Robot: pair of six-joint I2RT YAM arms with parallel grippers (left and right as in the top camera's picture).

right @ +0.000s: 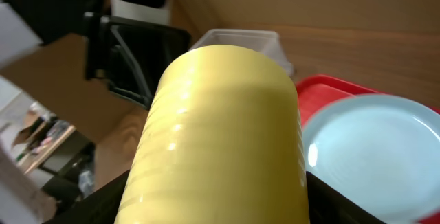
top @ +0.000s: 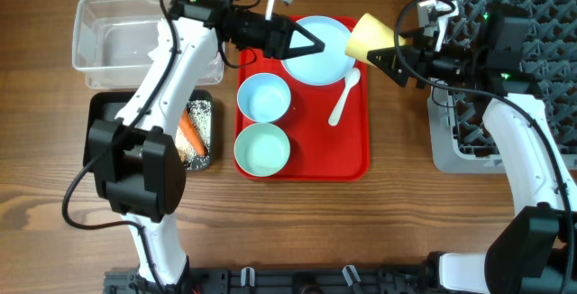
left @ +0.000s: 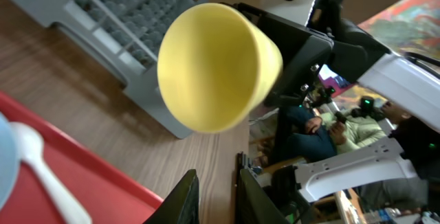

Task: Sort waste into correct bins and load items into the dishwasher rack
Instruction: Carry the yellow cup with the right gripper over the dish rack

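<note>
We see the right end effector [top: 386, 49] clamped on the small yellow cup [top: 370, 34], which is held in the air just off the far right corner of the red tray [top: 356, 163], between the tray and the grey dishwasher rack [top: 451, 150]. The cup lies on its side, its mouth turned toward the tray. The left end effector [top: 317, 43] hangs over the tray's far end, above the light blue plate [top: 315, 64]. Its fingers [left: 182, 200] are a narrow gap apart with nothing between them. Also on the tray are a pale blue bowl [top: 263, 97] at mid-left, a mint bowl [top: 262, 150] at the near left and a white plastic spoon [top: 343, 100] along the right side. On the counter [top: 406, 231] left of the tray, a black tray [top: 104, 109] holds an orange carrot [top: 189, 134] and white grains [top: 200, 118]. A clear tub [top: 90, 32] stands left of the tray's far end.
</note>
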